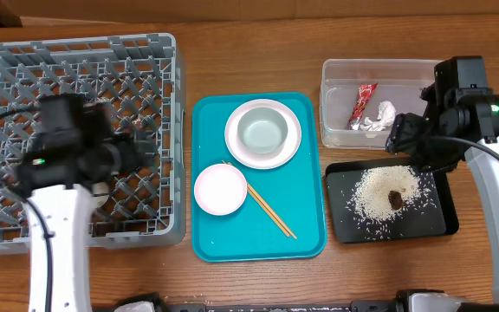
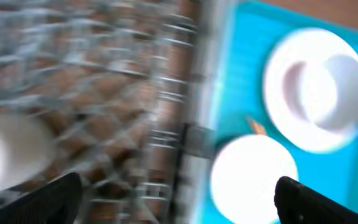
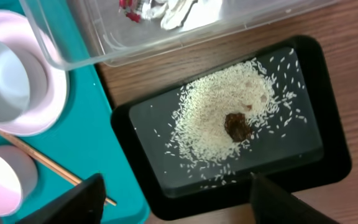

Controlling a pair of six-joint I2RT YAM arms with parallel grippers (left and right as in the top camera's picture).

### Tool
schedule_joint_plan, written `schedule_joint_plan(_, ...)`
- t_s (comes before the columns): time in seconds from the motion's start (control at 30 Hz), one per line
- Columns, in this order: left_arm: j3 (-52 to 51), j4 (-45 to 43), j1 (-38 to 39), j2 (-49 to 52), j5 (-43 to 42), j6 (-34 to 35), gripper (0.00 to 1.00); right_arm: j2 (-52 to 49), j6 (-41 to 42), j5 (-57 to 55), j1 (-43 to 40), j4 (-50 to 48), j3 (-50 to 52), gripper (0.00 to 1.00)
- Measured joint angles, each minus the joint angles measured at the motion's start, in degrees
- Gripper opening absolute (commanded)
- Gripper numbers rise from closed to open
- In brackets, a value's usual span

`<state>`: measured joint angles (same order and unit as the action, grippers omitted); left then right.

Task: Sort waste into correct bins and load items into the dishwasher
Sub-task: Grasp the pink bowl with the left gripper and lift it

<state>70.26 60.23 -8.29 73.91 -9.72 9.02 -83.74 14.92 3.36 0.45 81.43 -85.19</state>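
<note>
Left gripper (image 2: 176,186): jaws spread wide, nothing between them; it hangs over the dish rack (image 1: 158,95), near the wall facing the teal tray (image 1: 306,225); wrist view badly blurred.
A white rounded thing, likely the small cup (image 2: 8,152), lies on the rack floor just outside the left finger, apart from it.
Right gripper (image 3: 178,180): jaws parted, empty; it is above the black tray (image 3: 143,127), which holds the rice (image 3: 219,118) and brown scrap (image 3: 237,126); wrapper (image 1: 362,102) and tissue (image 1: 379,117) lie in the clear tub (image 1: 332,87).
Judgement: waste looks sorted; loading is the step in hand.
On the teal tray: grey-green bowl (image 1: 263,133) nested in a wider dish (image 1: 232,139); round white dish (image 1: 221,189); chopsticks (image 1: 271,212) just beside it.
Next: left arm to the white dish, nearest the rack; needs a rim grip.
</note>
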Motion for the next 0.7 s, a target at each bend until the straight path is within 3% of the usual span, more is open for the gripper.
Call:
schedule_joint_plan(0.17,0.04,0.04,19.10,2.36,-1.22,0.02,1.00,0.00,-0.13,-0.35,0.02,0.52,0.00,0.79)
schedule_joint_plan(0.27,0.09,0.00,26.60,6.84,-1.66,0.50,0.98,0.00,-0.13,-0.37,0.00,0.50,0.00,0.80)
schedule_joint_plan(0.53,0.44,-1.60,39.54,26.25,-1.18,3.02,0.65,0.00,-0.13,-0.37,0.02,0.55,0.00,0.80)
schedule_joint_plan(0.7,0.44,-2.01,40.70,32.06,-0.79,4.59,0.26,0.00,-0.15,-0.39,0.00,0.59,0.00,0.80)
